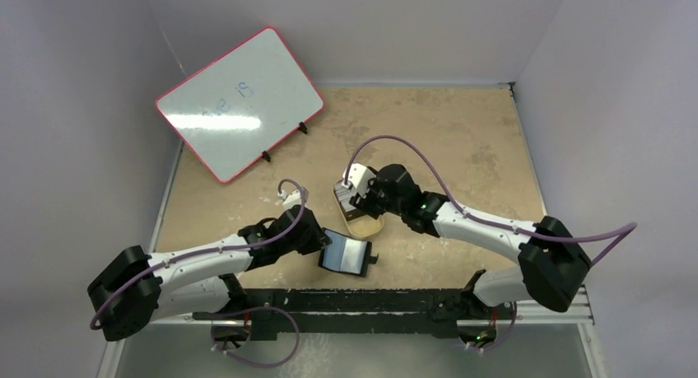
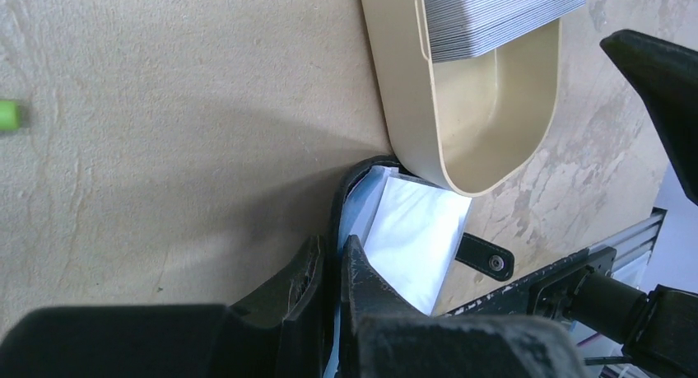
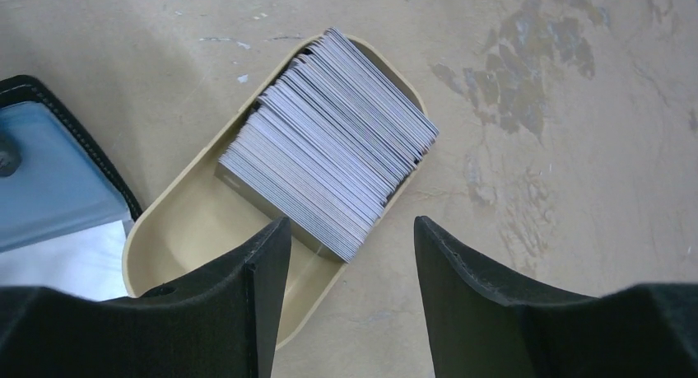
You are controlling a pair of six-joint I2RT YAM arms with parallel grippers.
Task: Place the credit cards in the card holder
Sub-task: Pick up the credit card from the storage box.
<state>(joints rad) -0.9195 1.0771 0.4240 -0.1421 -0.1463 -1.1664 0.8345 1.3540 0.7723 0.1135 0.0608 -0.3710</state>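
The credit cards (image 3: 329, 139) form a thick whitish-grey stack leaning in one end of a tan oval tin (image 3: 189, 230). My right gripper (image 3: 352, 230) hangs open just above the stack's near corner, holding nothing; one finger is over the tin, the other over bare table. From above, the right gripper (image 1: 362, 198) covers most of the cards. The card holder (image 1: 346, 254) lies opened beside the tin, its black rim and bluish inside (image 3: 49, 180) showing. My left gripper (image 2: 333, 250) is shut on the card holder's (image 2: 411, 230) edge; its snap tab (image 2: 486, 259) sticks out.
A red-framed whiteboard (image 1: 239, 102) stands propped at the back left. White walls close in the tan table on three sides. A black metal rail (image 1: 370, 300) runs along the near edge. A small green object (image 2: 6, 114) shows at the left wrist view's left border.
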